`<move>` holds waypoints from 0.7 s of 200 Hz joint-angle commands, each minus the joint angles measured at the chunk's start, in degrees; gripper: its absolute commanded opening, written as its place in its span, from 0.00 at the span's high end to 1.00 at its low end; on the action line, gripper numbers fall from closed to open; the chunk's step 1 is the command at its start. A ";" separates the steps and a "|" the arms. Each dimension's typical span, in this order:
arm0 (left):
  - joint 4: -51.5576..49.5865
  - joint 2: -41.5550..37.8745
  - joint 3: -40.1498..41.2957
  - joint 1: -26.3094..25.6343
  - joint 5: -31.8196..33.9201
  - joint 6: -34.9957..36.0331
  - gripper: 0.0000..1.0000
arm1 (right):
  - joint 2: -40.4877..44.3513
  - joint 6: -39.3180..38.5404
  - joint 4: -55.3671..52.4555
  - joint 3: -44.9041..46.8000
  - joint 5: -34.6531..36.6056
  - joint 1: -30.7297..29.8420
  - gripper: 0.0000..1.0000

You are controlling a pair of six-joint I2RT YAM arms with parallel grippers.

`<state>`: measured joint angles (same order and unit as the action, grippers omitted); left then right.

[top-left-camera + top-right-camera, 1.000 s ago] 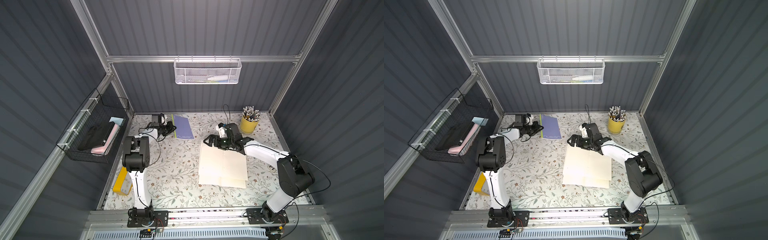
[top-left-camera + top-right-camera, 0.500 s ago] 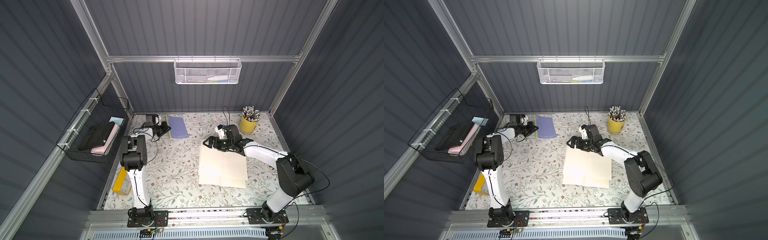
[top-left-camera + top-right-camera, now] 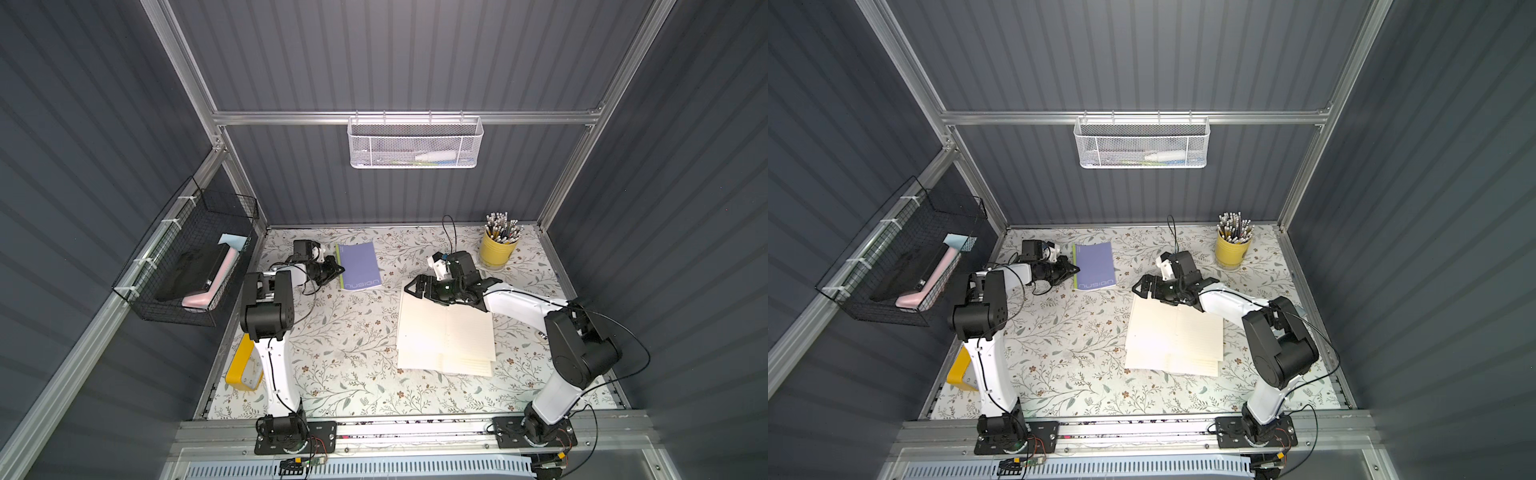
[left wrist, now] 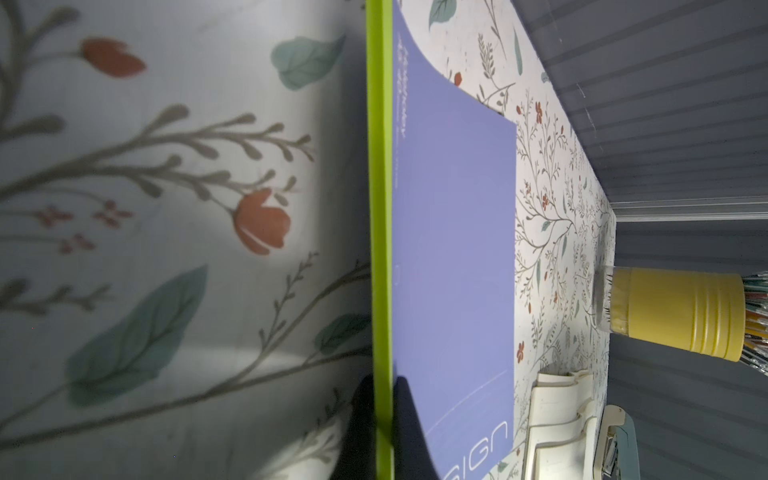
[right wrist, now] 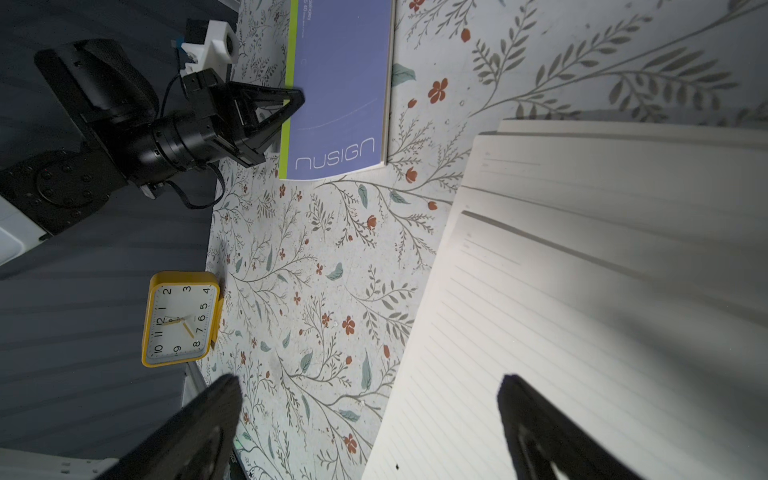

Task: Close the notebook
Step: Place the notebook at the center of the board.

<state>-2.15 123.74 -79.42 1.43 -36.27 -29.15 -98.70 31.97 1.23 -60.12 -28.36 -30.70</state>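
Cream lined pages face up: the open notebook (image 3: 446, 336) lies flat on the floral tabletop (image 3: 340, 332), right of centre, with its crease running roughly near to far. Task not done. The right arm (image 3: 519, 305) reaches across to the far left corner of the left-hand leaf. Right jaws are spread wide and hold nothing. In the right wrist view one fingertip (image 5: 226, 390) hangs over bare tabletop and the other over the paper, so they straddle the page's outer edge. Judgement: that stance suits pinching the edge or cover there and folding it over onto the right half. Cannot tell whether either tip touches the paper, nor whether a cover shows beneath the leaves. The purple notebook (image 3: 359, 266), already closed and marked "nusign", lies near the back wall, well apart from the open one. Left jaws are closed on its green spine (image 4: 379, 208), one dark fingertip (image 4: 409, 415) on each face, the left arm (image 3: 266, 307) lying low along the tabletop. Judgement: it is held aside so the fold has free room. The yellow pencil cup (image 3: 494, 251) stands just behind the right wrist, a snag risk on the swing. The yellow alarm clock (image 5: 178, 318) sits at the left edge, out of the way.
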 commanded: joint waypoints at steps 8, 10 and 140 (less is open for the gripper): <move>0.26 -2.15 2.29 -1.24 0.94 -0.14 1.00 | 1.65 0.74 1.38 1.87 -0.64 -0.15 0.01; 0.29 -2.18 2.35 -1.30 1.00 -0.17 1.00 | 1.73 0.73 1.40 1.96 -0.60 -0.15 0.01; -3.29 -4.26 2.09 -3.10 11.04 1.14 0.73 | 1.84 0.89 2.02 3.25 -1.33 -0.20 0.01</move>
<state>0.25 121.95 -76.55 -1.23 -30.41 -30.48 -97.91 32.97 2.79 -57.49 -28.71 -30.70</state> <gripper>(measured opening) 0.241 0.987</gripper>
